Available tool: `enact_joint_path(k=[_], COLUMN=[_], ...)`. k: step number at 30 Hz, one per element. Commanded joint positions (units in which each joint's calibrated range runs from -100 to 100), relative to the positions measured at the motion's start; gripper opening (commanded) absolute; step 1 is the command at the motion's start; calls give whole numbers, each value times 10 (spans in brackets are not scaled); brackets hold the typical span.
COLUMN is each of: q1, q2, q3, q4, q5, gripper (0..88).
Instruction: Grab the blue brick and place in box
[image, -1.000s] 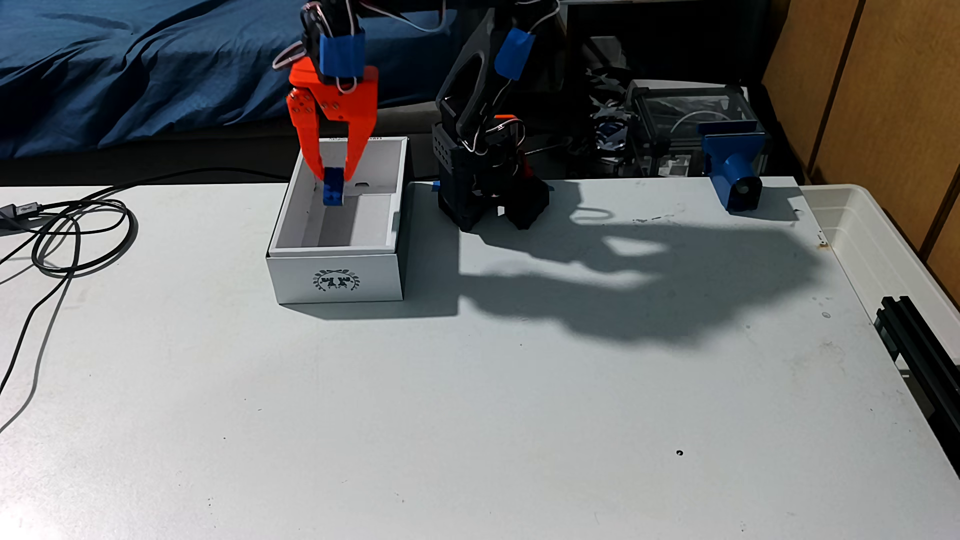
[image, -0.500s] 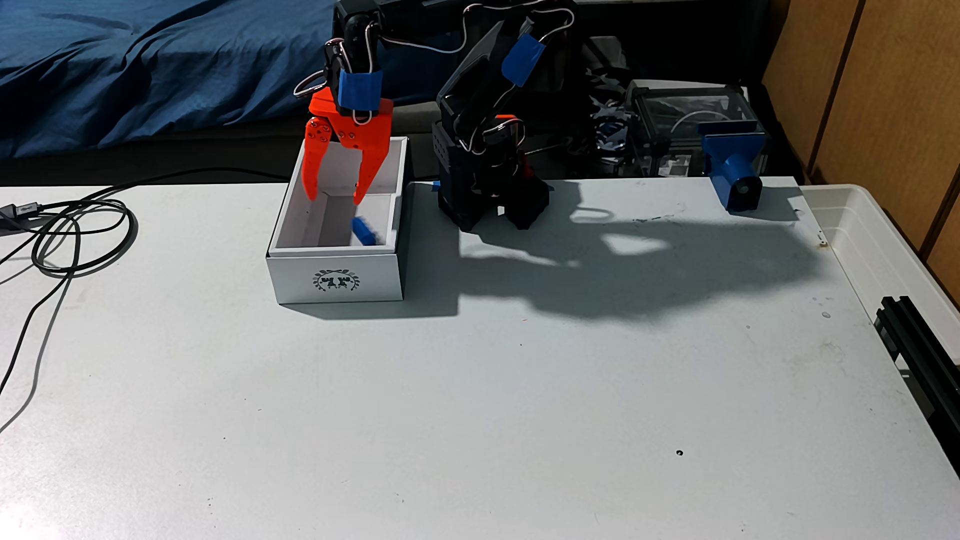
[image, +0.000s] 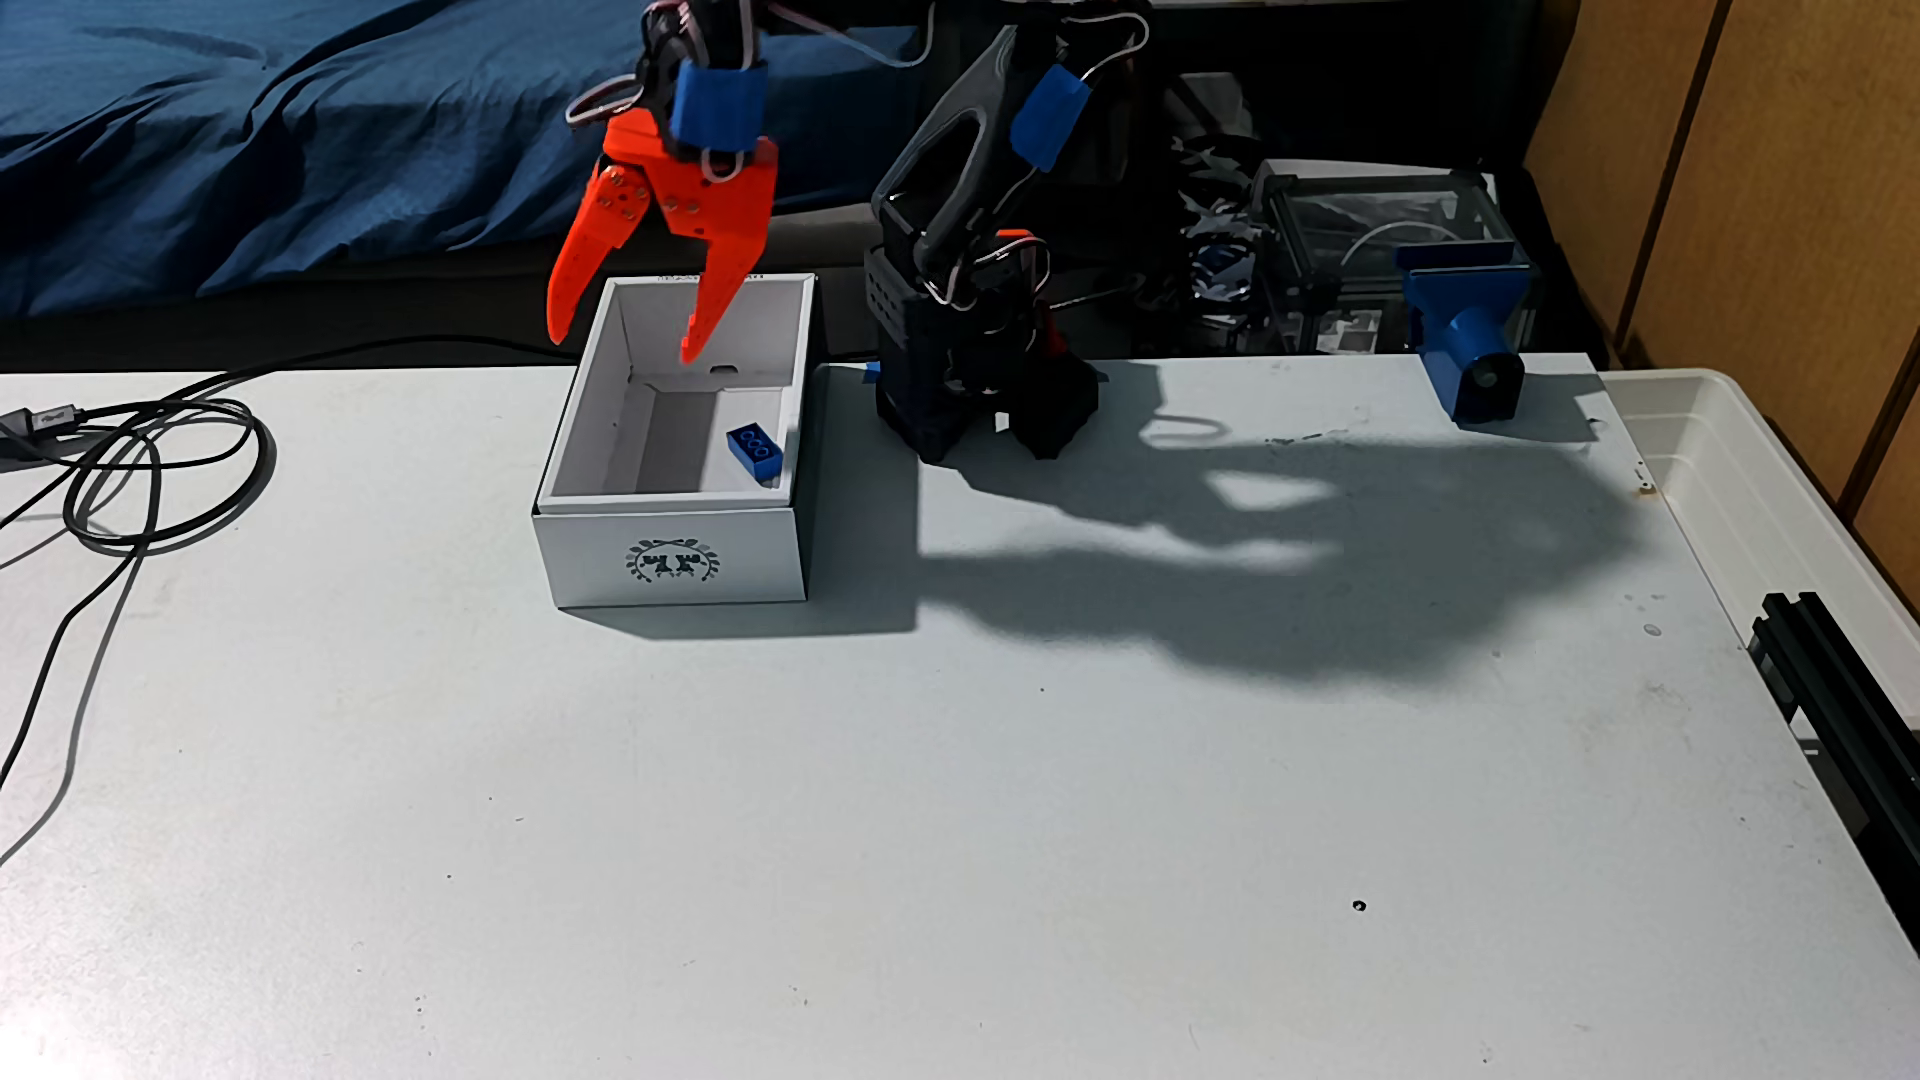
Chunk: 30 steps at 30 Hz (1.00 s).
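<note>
The blue brick (image: 755, 452) lies inside the box (image: 671, 561), on its floor near the right wall, hollow underside up. The box is white cardboard with a dark wreath emblem on its near short side, and it stands at the table's back left. My orange gripper (image: 623, 351) hangs open above the box's far left corner, fingers spread wide and pointing down, nothing between them. It is well clear of the brick, up and to the left of it.
The black arm base (image: 977, 384) stands just right of the box. Black cables (image: 156, 467) coil at the left. A blue printed block (image: 1465, 332) sits at the back right, a translucent tub (image: 1756, 488) past the table's right edge, a black rail (image: 1839, 706) near it.
The gripper let go of the brick, which fell to the box floor and settled by the right wall. The gripper then rose and opened wider.
</note>
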Motion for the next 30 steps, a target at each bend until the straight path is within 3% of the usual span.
enact_joint_path(k=[1, 9, 14, 23, 30], q1=[-152, -366, -451, -527, -554], q2=[-8, -14, -14, -16, -61], q3=[-67, -71, -60, -16, 40], q4=[3, -82, -108, -210, -213], q5=[-1, 5, 5, 6, 6], gripper=[262, 269, 270, 265, 270])
